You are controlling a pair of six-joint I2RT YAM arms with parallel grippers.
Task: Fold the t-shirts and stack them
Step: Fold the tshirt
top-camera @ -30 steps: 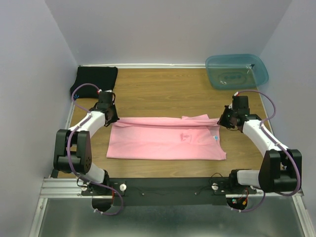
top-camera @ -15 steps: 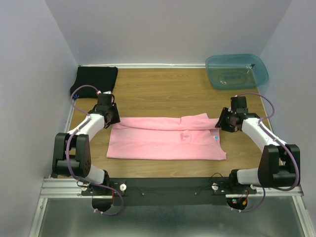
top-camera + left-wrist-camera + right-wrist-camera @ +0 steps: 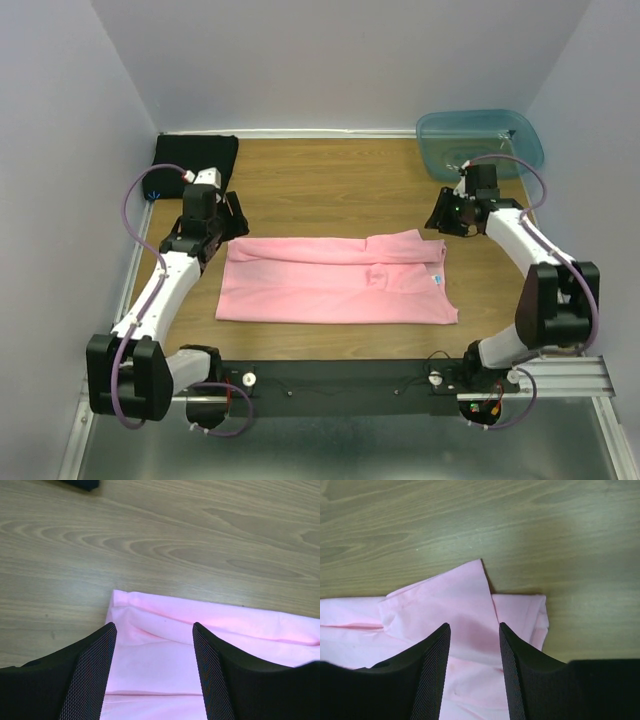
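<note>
The pink t-shirt (image 3: 335,285) lies flat on the wooden table, its far edge folded over toward me and its small blue neck label (image 3: 437,280) at the right end. My left gripper (image 3: 230,214) hovers open just off the shirt's far left corner (image 3: 150,670), nothing between its fingers (image 3: 95,670). My right gripper (image 3: 441,213) hovers open over the far right corner (image 3: 450,595), also empty. The black t-shirt (image 3: 195,158) lies folded in the far left corner; its edge (image 3: 82,484) shows in the left wrist view.
A translucent blue-green bin (image 3: 480,142) stands at the far right corner, just behind my right arm. Walls close the table on the left, back and right. Bare wood (image 3: 330,180) runs between the pink shirt and the back wall.
Both grippers went from shut on the pink shirt's far edge to open, and let it drop. Both arms then lifted and drew back toward the far side.
</note>
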